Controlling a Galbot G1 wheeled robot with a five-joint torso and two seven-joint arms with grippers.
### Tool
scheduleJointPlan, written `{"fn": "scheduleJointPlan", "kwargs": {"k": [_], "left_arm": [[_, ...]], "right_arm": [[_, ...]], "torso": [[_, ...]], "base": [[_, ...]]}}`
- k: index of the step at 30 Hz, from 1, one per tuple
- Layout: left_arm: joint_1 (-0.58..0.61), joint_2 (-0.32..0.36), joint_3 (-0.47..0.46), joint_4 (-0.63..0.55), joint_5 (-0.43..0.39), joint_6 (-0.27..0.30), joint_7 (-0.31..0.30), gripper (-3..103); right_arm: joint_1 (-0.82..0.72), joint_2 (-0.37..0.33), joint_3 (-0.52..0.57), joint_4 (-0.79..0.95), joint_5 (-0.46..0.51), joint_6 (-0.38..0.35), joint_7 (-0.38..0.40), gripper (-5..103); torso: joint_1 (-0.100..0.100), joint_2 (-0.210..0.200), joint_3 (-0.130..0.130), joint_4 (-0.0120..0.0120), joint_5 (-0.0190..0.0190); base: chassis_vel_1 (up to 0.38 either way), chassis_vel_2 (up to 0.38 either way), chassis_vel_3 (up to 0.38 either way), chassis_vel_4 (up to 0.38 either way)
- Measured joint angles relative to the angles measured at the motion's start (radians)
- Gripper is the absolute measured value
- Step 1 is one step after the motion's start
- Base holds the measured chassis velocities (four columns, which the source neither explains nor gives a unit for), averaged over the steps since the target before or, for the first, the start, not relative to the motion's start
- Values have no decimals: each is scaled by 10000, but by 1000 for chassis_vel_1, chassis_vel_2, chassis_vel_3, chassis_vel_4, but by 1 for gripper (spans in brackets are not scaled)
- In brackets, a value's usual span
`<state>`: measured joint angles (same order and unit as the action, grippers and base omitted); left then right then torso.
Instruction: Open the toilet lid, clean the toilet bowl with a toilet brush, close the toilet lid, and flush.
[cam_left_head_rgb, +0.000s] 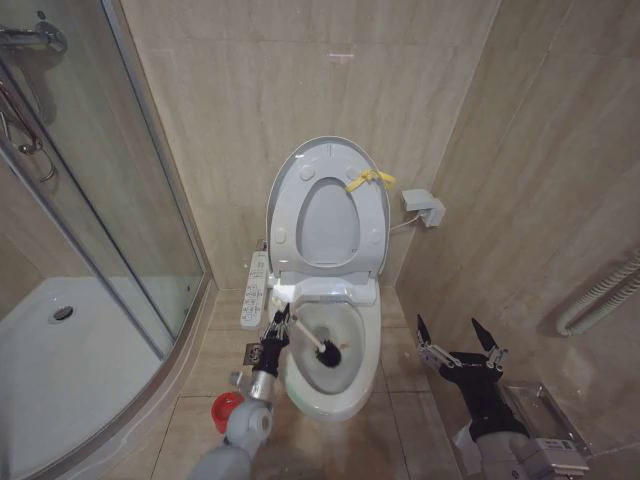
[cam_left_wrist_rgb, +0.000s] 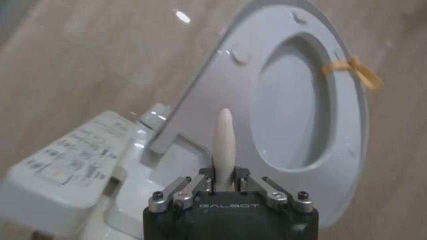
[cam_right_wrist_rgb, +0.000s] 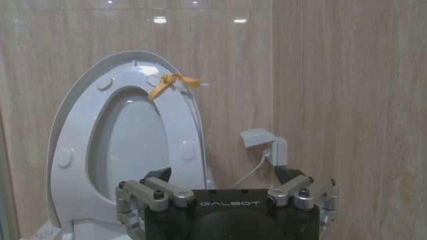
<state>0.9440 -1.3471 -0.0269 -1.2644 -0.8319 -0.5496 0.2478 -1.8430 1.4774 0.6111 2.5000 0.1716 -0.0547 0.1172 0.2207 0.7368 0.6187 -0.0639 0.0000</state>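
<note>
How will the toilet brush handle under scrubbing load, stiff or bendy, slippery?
The toilet brush is probably light: thin handle, small black head. The handle may flex when pushed against the toilet bowl. It looks smooth and tapered, so it could twist in the left gripper, which is shut on it.

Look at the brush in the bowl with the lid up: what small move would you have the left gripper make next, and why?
Probably a short sweep of the brush around the bowl wall. The left gripper is shut on its handle, the black head is down inside the basin, and the lid stands open against the wall. The right gripper waits open beside the toilet.
</note>
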Motion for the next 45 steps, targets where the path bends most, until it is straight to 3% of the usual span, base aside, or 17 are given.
{"fn": "scheduleJointPlan", "kwargs": {"k": [5, 12, 23, 32, 38, 41, 45], "left_arm": [[-862, 94, 600, 864, 297, -37, 649, 19], [-2421, -390, 1354, 2891, 970, -371, 1568, 19], [-4106, -1185, 1978, 4748, 1089, -779, 2213, 19], [-4047, -1619, 1786, 5506, 1275, -998, 2973, 19], [-3812, -1854, 1597, 5233, 539, -869, 3009, 19], [-3985, -1917, 1338, 5545, 1620, -1182, 3207, 19], [-4092, -1925, 1237, 5807, 2447, -1485, 3336, 19]], "right_arm": [[0, 0, 0, 0, 0, 0, 0, 100], [0, -2, 0, 0, 0, 0, 0, 100], [0, 0, 0, 0, 0, 0, 0, 100], [0, 0, 0, 0, 0, 0, 0, 100], [0, 0, 0, 0, 0, 0, 0, 100], [0, 0, 0, 0, 0, 0, 0, 100], [0, 0, 0, 0, 0, 0, 0, 100]], "torso": [[0, 0, 0, -2, 0], [1, -1, 1, -1, -3], [1, 0, 0, -3, 1], [0, -1, -1, 3, 1], [0, 0, -1, -3, -2], [0, -1, 0, -5, -1], [0, -1, -1, 0, 0]], "base": [[0, 0, 0, 0], [0, 0, 0, 0], [0, 0, 0, 0], [0, 0, 0, 0], [0, 0, 0, 0], [0, 0, 0, 0], [0, 0, 0, 0]]}}
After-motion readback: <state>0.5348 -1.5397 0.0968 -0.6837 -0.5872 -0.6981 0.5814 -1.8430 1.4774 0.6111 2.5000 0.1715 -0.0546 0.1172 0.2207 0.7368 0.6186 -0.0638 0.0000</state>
